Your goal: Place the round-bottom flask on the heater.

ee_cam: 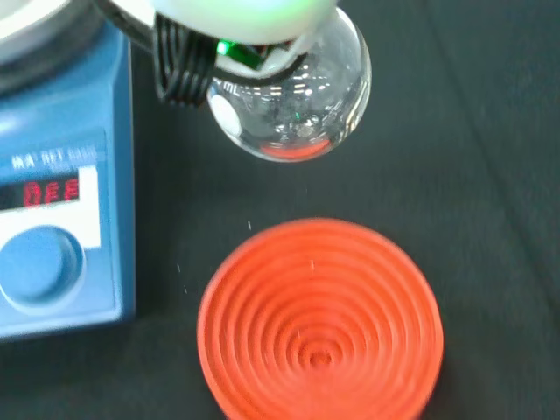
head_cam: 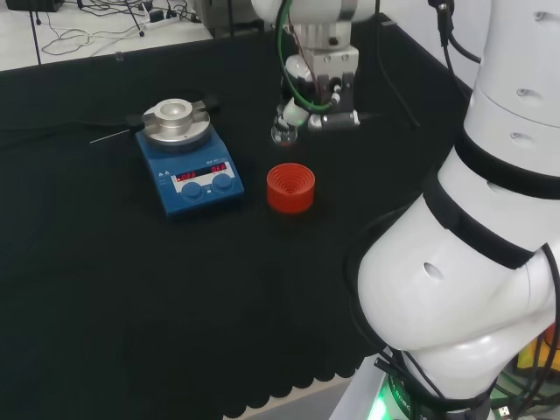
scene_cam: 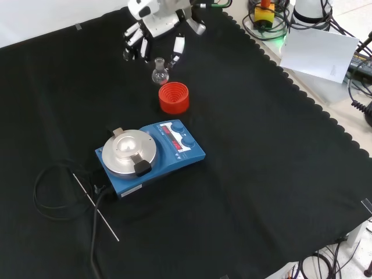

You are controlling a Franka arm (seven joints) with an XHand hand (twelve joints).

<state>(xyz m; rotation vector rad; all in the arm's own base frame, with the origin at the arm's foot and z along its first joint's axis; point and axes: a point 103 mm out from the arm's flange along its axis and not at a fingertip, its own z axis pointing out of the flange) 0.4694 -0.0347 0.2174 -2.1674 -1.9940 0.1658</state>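
The clear round-bottom flask (head_cam: 284, 131) hangs upright in the air, its neck between curled fingers of the hand (head_cam: 325, 96). In the front view the flask (scene_cam: 160, 73) sits under the hand (scene_cam: 152, 23), just beyond the red ribbed stand (scene_cam: 174, 97). The wrist view has the bulb (ee_cam: 297, 96) close under the hand (ee_cam: 236, 13), with a fingertip (ee_cam: 223, 114) against the glass, above and beside the red stand (ee_cam: 319, 319). The blue heater (head_cam: 188, 162) with its round silver plate (head_cam: 175, 118) stands left of the stand (head_cam: 290, 187) in the head view.
A black cable (scene_cam: 52, 192) and a thin metal rod (scene_cam: 96, 206) lie by the heater (scene_cam: 150, 154) in the front view. The cloth's scalloped edge (scene_cam: 325, 116) runs along the right there. The arm's white links (head_cam: 472, 245) take up the head view's right.
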